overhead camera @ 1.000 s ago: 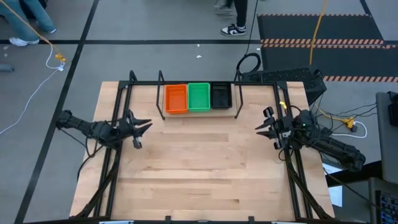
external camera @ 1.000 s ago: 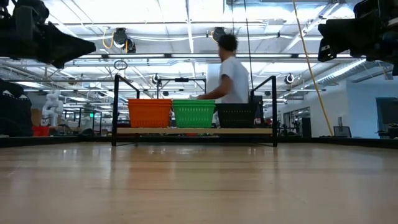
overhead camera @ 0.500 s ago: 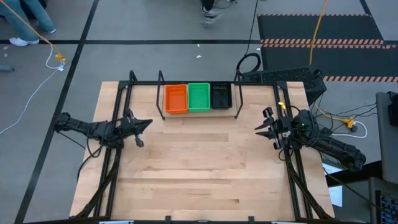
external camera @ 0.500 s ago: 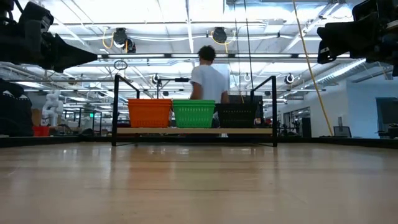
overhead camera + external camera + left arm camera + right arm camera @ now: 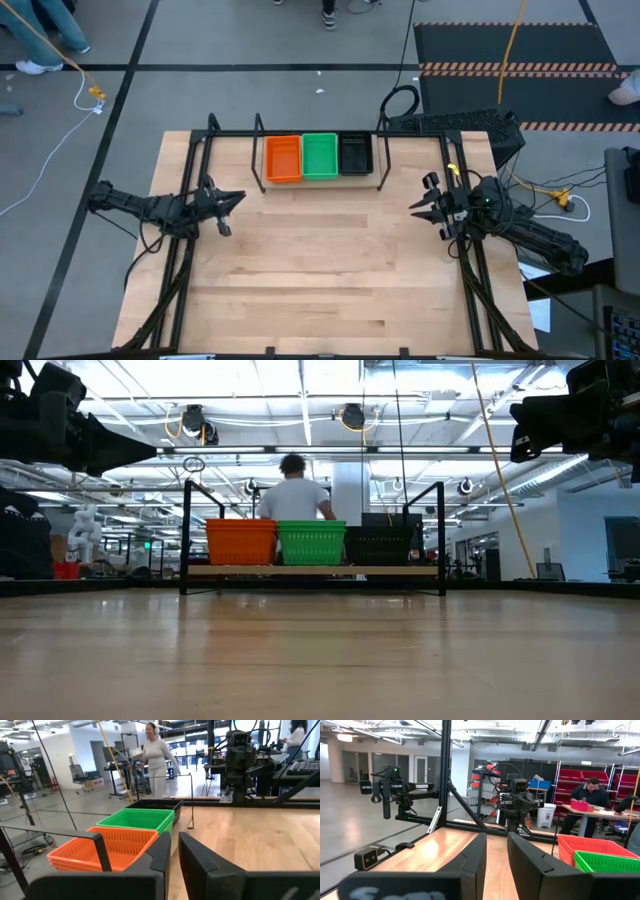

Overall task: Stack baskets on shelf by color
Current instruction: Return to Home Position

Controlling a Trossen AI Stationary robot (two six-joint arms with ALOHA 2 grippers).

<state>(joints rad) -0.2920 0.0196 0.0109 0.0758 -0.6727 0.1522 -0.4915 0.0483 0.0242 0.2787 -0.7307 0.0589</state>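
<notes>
Three stacks of baskets sat side by side on the shelf (image 5: 400, 571): the orange stack (image 5: 283, 159) at its left end, the green stack (image 5: 320, 156) in the middle and the black stack (image 5: 355, 154) at its right end. Each touched the next, and all stood between the shelf's black hoop uprights (image 5: 187, 530). In the left wrist view the orange stack showed several nested rims (how many could not be told). None of the stacks had shifted on the shelf over the last second.

The left gripper (image 5: 233, 213) hung over the worktop (image 5: 320, 270) in front of the shelf and off beyond its orange end, well apart from the baskets. Its fingers (image 5: 157, 857) were nearly closed, with a narrow gap between them and nothing in it. A second ago it had sat slightly nearer the shelf; since half a second ago it had not moved.

The right gripper (image 5: 428, 220) hung in front of the shelf and beyond its black end, also well apart from the baskets. Its fingers (image 5: 475, 855) were parted and empty, and it was in the same place as a second ago.

The plainest change lay behind the shelf. A person (image 5: 293, 495) in a white top, seen from behind, had stood behind the black stack a second ago. That person now stood behind the meeting of the orange and green stacks.
</notes>
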